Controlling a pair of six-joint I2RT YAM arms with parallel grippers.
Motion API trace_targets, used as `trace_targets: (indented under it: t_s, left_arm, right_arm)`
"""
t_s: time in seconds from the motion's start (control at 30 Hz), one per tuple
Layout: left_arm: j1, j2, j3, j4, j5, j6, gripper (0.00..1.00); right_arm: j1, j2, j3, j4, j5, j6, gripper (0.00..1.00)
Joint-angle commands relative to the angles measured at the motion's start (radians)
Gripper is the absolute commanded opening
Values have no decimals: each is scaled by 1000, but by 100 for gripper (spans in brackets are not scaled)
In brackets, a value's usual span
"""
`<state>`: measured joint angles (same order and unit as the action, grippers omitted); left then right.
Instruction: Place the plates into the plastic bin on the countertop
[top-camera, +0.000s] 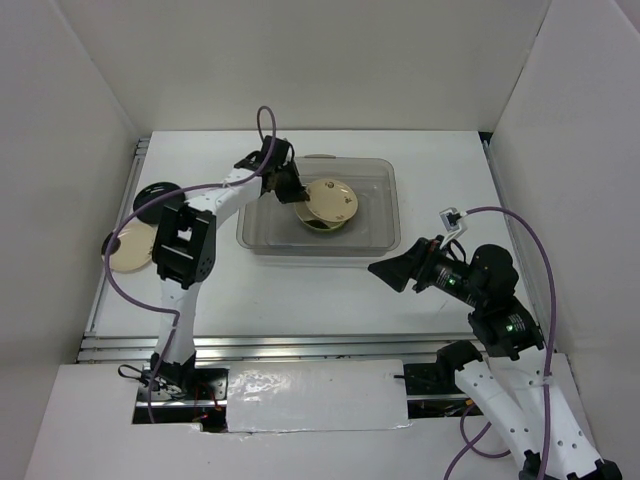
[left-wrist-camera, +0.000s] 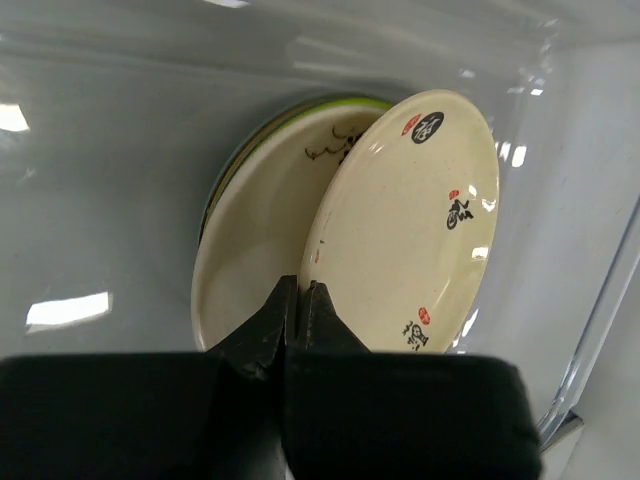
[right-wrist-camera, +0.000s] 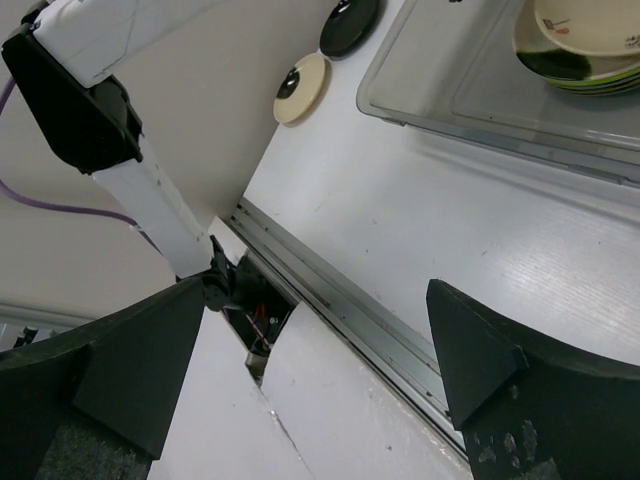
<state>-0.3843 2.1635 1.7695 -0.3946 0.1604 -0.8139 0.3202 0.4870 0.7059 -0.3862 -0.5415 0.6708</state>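
Left jaws clamp the rim of a tilted cream plate (left-wrist-camera: 410, 230) over stacked plates (right-wrist-camera: 570, 72) in the plastic bin (top-camera: 375, 200); right jaws gape empty, seemingly above the bench (top-camera: 300, 295).

Cream with small black and red motifs on the tilted plate (left-wrist-camera: 410, 230). Lime green around the green-rimmed plate (left-wrist-camera: 345, 103) behind. Clear, colourless plastic bin (top-camera: 320, 250). At nine o'clock from it, black plate (top-camera: 155, 192) and cream plate (right-wrist-camera: 300, 88) with black patch. White countertop (top-camera: 300, 300).

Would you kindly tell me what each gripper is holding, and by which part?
The left gripper pinches a cream plate by its rim; the right gripper, open, holds nothing.
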Motion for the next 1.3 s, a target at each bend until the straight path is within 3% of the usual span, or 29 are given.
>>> trace_targets:
  t_s: [0.0, 0.07, 0.2, 0.23, 0.27, 0.37, 0.53, 0.63, 0.67, 0.8, 0.93, 0.97, 1.1, 1.27]
  left_arm:
    - [21, -39, 30, 56, 5, 10, 0]
    - [15, -44, 22, 56, 1, 13, 2]
    - [-13, -115, -45, 42, -74, 18, 33]
    - [-16, -170, -65, 46, -123, 18, 43]
    - [-19, -197, -96, 46, -148, 13, 72]
    - [-21, -293, -131, 51, -154, 6, 99]
    - [-36, -434, -134, -32, -281, 13, 99]
    - [-25, -551, -177, -121, -482, -48, 99]
    - [13, -576, -236, -145, -562, -106, 99]
    - [206, -718, -415, -142, -584, -252, 99]
    - [381, -791, -620, 83, -507, -284, 99]
    - [466, -788, -652, 108, -493, -295, 99]
    - [571, -651, -595, 175, -375, -245, 99]
    - [604, -447, -389, -1, -328, -220, 99]
  right_arm:
    - [-9, -7, 0, 1, -9, -19, 100]
    - [-9, -5, -8, 7, -11, -16, 100]
    - [-9, 2, -16, 24, -21, -13, 100]
    - [-10, 2, -19, 26, -26, -11, 100]
    - [-10, -1, -20, 30, -26, -8, 100]
    - [-9, -1, -26, 40, -32, 0, 100]
    - [-10, 1, -29, 56, -41, 10, 100]
    - [-9, -1, -39, 64, -38, 15, 100]
    - [-10, -1, -42, 75, -40, 16, 100]
    - [-7, -8, -72, 109, -69, 30, 100]
    - [-6, -31, -108, 148, -100, 38, 100]
    - [-3, -34, -118, 176, -107, 42, 100]
    - [3, -25, -209, 292, -168, 88, 100]
    - [23, 71, -256, 415, -193, 108, 100]
